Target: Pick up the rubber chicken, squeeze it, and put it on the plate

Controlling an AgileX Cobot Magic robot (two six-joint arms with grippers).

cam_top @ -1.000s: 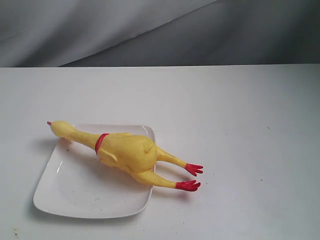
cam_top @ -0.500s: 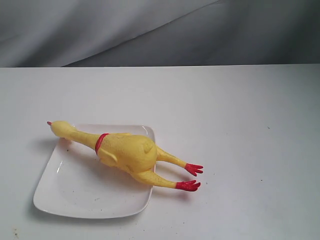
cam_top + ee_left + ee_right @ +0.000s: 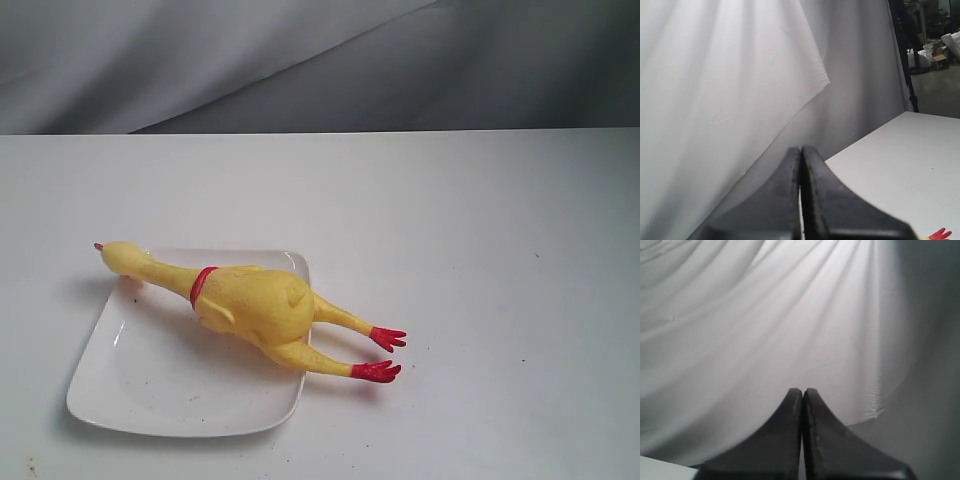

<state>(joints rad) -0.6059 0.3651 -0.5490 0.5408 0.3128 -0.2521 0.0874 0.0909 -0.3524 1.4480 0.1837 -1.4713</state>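
Note:
The yellow rubber chicken (image 3: 255, 303) lies across the white plate (image 3: 160, 390) on the left of the table. Its head overhangs the plate's far left rim, and its red feet rest on the table past the right rim. One red foot (image 3: 940, 234) peeks into the left wrist view. Neither arm appears in the exterior view. My left gripper (image 3: 801, 150) is shut and empty, raised and facing the backdrop. My right gripper (image 3: 803, 391) is shut with nothing in it, also facing the curtain.
The white table (image 3: 470, 250) stretches to the right of the plate. A grey-white curtain (image 3: 300, 60) hangs behind its far edge. A dark stand (image 3: 902, 50) and some clutter on the floor show beyond the table in the left wrist view.

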